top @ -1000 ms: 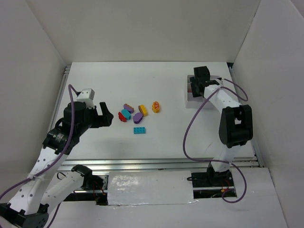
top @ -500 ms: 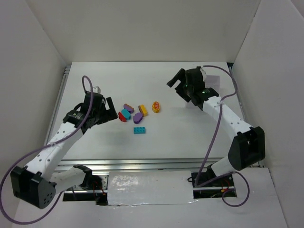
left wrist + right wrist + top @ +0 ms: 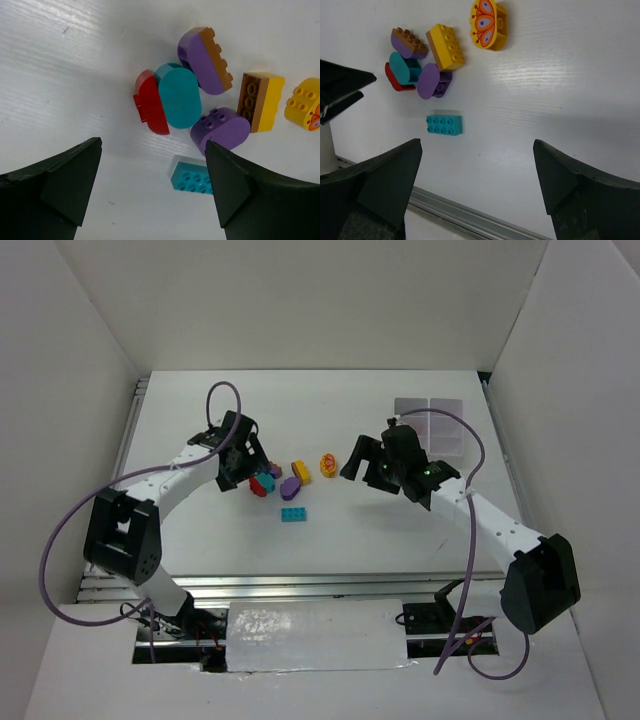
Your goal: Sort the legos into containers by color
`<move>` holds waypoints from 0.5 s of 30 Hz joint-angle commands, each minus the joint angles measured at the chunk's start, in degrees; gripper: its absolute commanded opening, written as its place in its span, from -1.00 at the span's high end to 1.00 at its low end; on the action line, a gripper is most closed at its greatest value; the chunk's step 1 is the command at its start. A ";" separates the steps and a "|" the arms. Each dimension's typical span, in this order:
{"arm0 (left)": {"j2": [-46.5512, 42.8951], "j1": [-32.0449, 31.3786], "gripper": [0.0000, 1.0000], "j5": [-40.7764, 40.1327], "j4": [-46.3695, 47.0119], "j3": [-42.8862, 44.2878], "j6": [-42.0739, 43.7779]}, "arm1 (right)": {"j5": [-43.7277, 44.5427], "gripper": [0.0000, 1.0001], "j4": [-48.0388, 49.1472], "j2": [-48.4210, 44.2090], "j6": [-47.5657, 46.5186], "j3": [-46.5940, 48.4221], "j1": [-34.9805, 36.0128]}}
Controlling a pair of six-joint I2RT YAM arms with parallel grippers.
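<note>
Far from sorted, judging by the white tabletop. At far right, the translucent tray of containers, well apart from the bricks; contents impossible to make out. Left jaws spread wide and empty at the cluster's left edge. Right jaws equally wide and empty, just beside the yellow oval. Seven legos loose: red, cyan oval, two purples and a yellow brick packed close, awkward to single out. Cyan brick lying apart, likely easiest.

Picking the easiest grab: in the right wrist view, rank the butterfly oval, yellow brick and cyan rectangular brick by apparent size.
Largest, too alike to rank: butterfly oval and yellow brick.
Smallest: cyan brick, clearly less area than either.
</note>
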 commanded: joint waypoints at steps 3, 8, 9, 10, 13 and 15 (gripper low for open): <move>5.81 -0.93 -0.92 -1.35 1.19 4.74 -3.20 | -0.22 -0.99 0.73 -2.28 -2.50 -1.19 -0.06; 10.28 -1.63 -0.91 -2.31 0.85 6.58 -4.25 | -1.27 -0.99 0.91 -3.60 -3.21 -2.07 -0.06; 10.90 -1.81 -0.91 -2.57 0.76 7.19 -4.34 | -1.53 -0.99 0.82 -3.86 -3.47 -2.16 0.03; 11.43 -1.89 -0.91 -2.75 0.67 7.55 -4.43 | -1.54 -0.99 0.91 -4.39 -3.56 -2.42 0.03; 13.97 -2.33 -0.86 -3.37 0.32 8.34 -4.61 | -1.10 -0.99 0.73 -5.62 -3.73 -3.12 0.03; 15.12 -2.77 -0.84 -3.89 0.32 8.52 -4.87 | -1.01 -0.99 0.91 -6.41 -3.73 -3.83 0.03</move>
